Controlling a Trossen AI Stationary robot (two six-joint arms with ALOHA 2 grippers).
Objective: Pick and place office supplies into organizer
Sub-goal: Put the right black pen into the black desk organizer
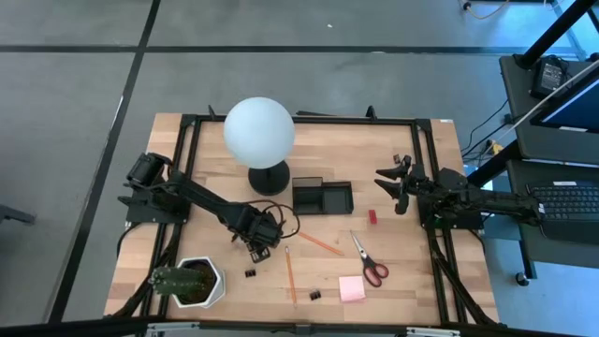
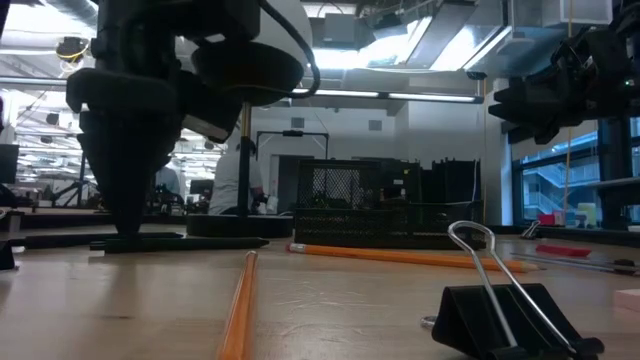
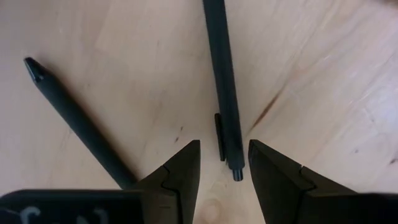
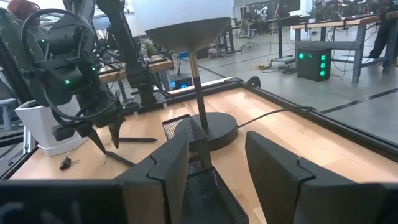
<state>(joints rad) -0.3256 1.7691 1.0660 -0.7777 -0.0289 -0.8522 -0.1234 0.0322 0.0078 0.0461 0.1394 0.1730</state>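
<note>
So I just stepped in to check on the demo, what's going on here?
The left gripper is down over two black pens on the wooden table, jaws open astride one pen's end, nothing gripped. The right gripper waits open, raised near the organizer, which looks empty. Pencils, scissors and sticky-note pad lie loose.

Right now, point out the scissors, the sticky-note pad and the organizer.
scissors (image 1: 368, 260): high view, near the pivot.
sticky-note pad (image 1: 352, 288): high view, middle of the pink top.
organizer (image 1: 323, 208): high view, front rim.
</note>
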